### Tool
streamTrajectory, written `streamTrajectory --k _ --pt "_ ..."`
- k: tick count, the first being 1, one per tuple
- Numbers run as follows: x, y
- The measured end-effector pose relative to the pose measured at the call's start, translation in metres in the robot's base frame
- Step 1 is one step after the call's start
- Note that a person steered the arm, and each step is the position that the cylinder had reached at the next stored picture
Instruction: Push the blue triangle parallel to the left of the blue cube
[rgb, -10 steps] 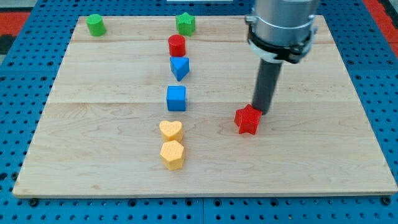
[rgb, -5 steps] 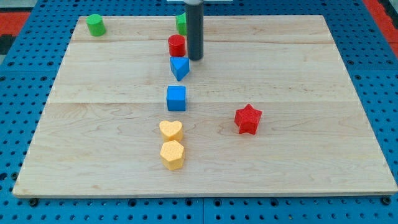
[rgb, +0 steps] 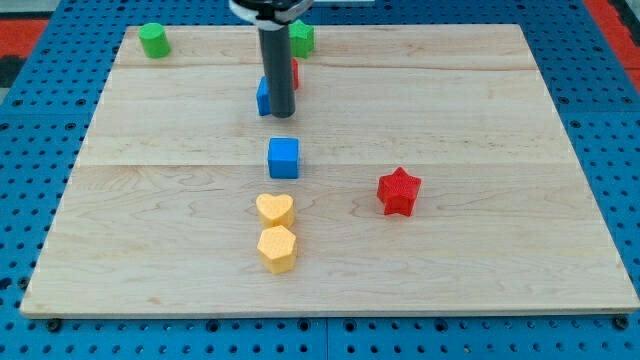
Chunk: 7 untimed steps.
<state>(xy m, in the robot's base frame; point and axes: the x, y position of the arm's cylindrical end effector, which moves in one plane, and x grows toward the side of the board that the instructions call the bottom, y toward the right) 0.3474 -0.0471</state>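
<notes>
Over the last second I swung my tip (rgb: 282, 111) from beside the red star block, at the view's right, across to the column of blocks at centre, then down and slightly leftward from just right of the red cylinder (rgb: 293, 72) onto the blue triangle (rgb: 263, 97). The triangle shifted toward the view's left and was then largely hidden behind the rod, which also covered most of the red cylinder.

You are looking at a robotics lab bench: a pale wooden counter (rgb: 480, 250) lies on a blue perforated mounting plate (rgb: 40, 330), with small coloured test blocks spread across it.
</notes>
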Motion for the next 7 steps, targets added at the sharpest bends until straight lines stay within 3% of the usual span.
streamTrajectory --k 2,3,4,5,6,7 --pt "-0.031 0.031" --pt "-0.042 -0.033" --pt "-0.012 -0.090" --pt "0.029 -0.098" --pt "-0.010 -0.106" --pt "0.025 -0.160"
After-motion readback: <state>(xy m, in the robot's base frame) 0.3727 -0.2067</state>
